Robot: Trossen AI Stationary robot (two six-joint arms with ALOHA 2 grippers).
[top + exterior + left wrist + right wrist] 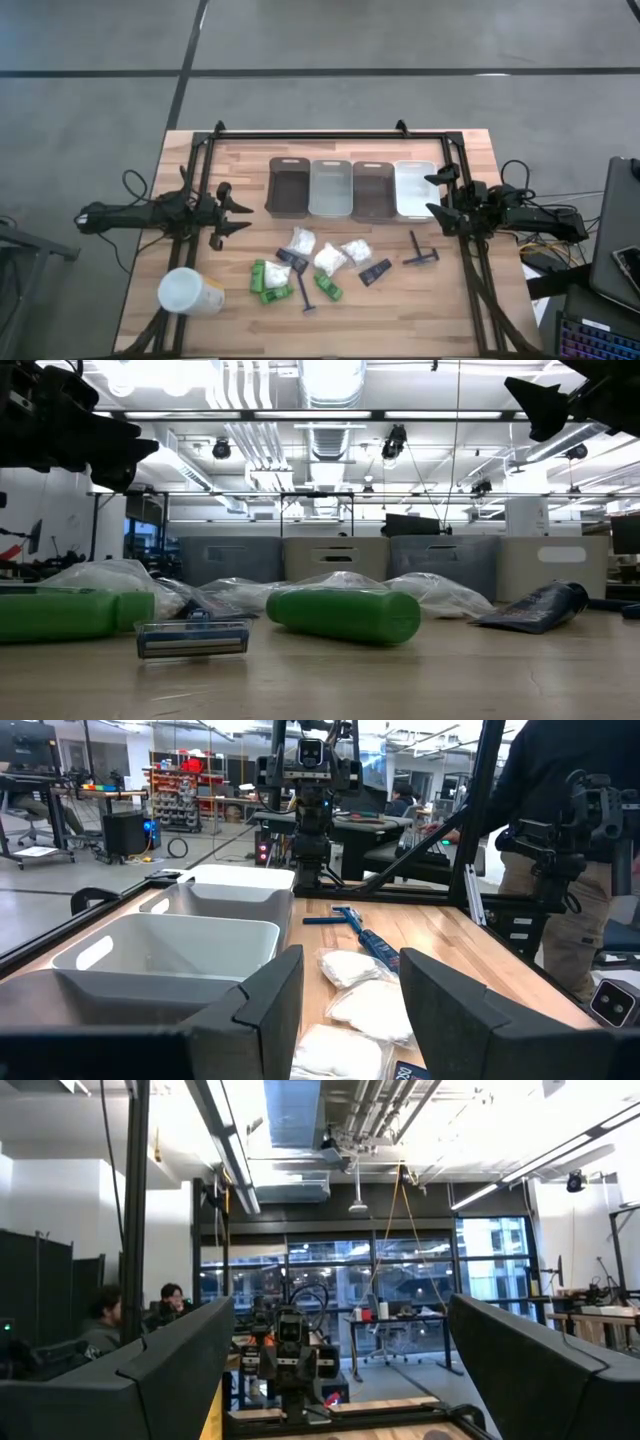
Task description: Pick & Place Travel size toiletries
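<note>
While both arms wait at the counter's (480,150) sides, left claw (244,214) is partly open and right claw (432,195) is spread wide, both holding nothing.

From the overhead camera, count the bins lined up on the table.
4. They stand side by side in a row at the table's far side: a dark bin nearest the left arm, a pale bin, another dark bin, and a white bin nearest the right arm.
</note>
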